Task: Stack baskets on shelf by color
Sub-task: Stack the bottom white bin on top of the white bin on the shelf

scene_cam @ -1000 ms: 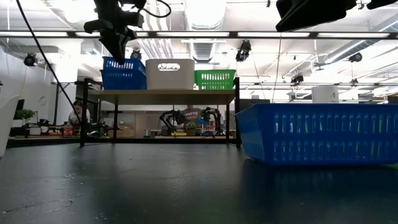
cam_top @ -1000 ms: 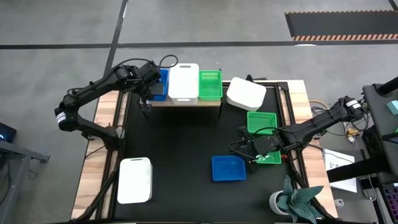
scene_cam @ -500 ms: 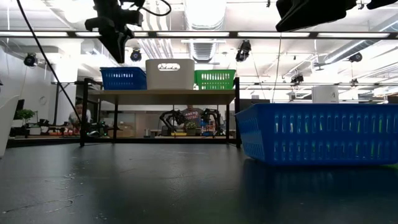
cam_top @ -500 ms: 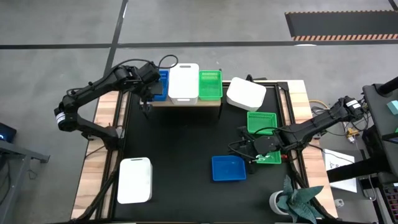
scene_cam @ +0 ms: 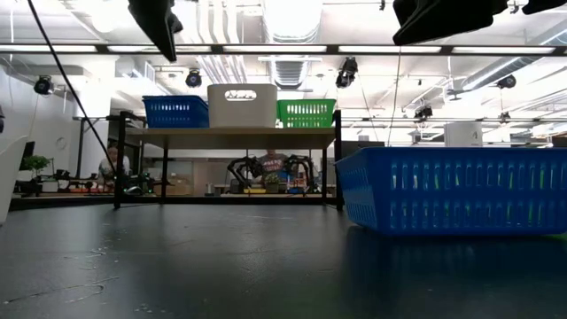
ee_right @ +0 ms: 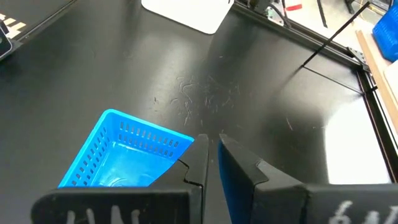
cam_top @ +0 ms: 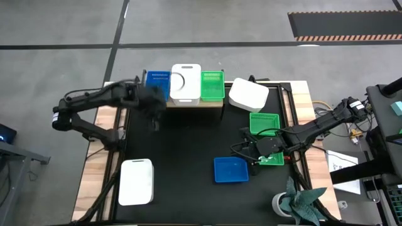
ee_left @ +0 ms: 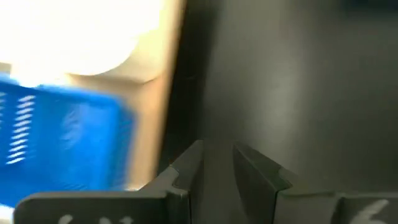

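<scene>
The shelf (cam_top: 188, 104) stands at the table's far edge. On its top rest, by their bottoms, a blue basket (cam_top: 157, 81) at the left, a white basket (cam_top: 185, 83) in the middle and a green basket (cam_top: 212, 85) at the right. My left gripper (cam_top: 154, 113) hangs open just in front of the shelf's left end, above the black table, with nothing between its fingers (ee_left: 217, 155). Another blue basket (cam_top: 231, 169) sits flat on the table near the right. My right gripper (cam_top: 251, 152) hovers shut over its far right corner (ee_right: 186, 143).
An upturned white basket (cam_top: 248, 94) lies right of the shelf, and a green basket (cam_top: 264, 122) lies in front of it. Another green basket (cam_top: 274, 159) shows under my right arm. A white basket (cam_top: 136, 182) lies near the front left. A plant (cam_top: 303, 199) stands at the front right corner.
The blue basket has come down level onto the shelf's left end, and my left gripper has let go of it. Then the gripper has swung away from the shelf, toward the table's near edge and a little right, turning about its own axis.
</scene>
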{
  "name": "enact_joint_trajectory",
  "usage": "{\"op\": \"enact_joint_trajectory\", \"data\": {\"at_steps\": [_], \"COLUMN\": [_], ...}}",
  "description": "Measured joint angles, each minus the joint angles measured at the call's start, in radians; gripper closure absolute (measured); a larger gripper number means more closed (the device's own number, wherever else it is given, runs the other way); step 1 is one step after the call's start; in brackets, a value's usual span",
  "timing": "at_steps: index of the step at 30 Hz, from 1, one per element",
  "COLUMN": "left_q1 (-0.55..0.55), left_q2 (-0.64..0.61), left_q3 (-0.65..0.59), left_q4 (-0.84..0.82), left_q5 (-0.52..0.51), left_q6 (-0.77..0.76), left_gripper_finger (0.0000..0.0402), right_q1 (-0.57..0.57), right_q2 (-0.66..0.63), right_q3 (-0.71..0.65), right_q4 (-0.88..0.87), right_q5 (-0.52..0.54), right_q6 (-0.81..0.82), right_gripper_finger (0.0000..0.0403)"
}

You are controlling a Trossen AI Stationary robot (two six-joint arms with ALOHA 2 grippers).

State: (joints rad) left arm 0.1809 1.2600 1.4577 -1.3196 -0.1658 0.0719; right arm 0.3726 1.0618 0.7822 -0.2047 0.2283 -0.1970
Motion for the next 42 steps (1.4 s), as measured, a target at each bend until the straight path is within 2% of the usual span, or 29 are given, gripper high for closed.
{"op": "enact_joint_trajectory", "data": {"at_steps": [8, 15, 21, 26, 33, 42], "left_q1": [-0.355, -0.598, -0.757, -0.895, -1.016, -1.065], "left_q2": [0.063, 0.171, 0.278, 0.357, 0.398, 0.398], "left_q3": [-0.003, -0.002, -0.002, -0.002, -0.001, -0.002], "left_q4": [0.040, 0.056, 0.081, 0.203, 0.304, 0.289], "left_q5": [0.000, 0.003, 0.111, 0.166, 0.203, 0.209], "left_q6": [-0.300, -0.579, -0.824, -0.942, -1.195, -1.239], "left_gripper_finger": [0.0334, 0.0334, 0.0334, 0.0350, 0.0391, 0.0401], "right_q1": [0.000, 0.000, 0.000, 0.000, 0.000, 0.001], "right_q2": [0.000, 0.000, 0.000, 0.000, 0.000, 0.000], "right_q3": [0.000, 0.000, 0.000, 0.000, 0.000, 0.000], "right_q4": [0.001, 0.002, 0.002, 0.002, 0.002, 0.001], "right_q5": [0.000, 0.000, 0.000, 0.000, -0.002, -0.004], "right_q6": [0.001, 0.002, 0.007, 0.017, 0.022, 0.041], "right_gripper_finger": [0.0376, 0.0376, 0.0376, 0.0376, 0.0376, 0.0376]}}
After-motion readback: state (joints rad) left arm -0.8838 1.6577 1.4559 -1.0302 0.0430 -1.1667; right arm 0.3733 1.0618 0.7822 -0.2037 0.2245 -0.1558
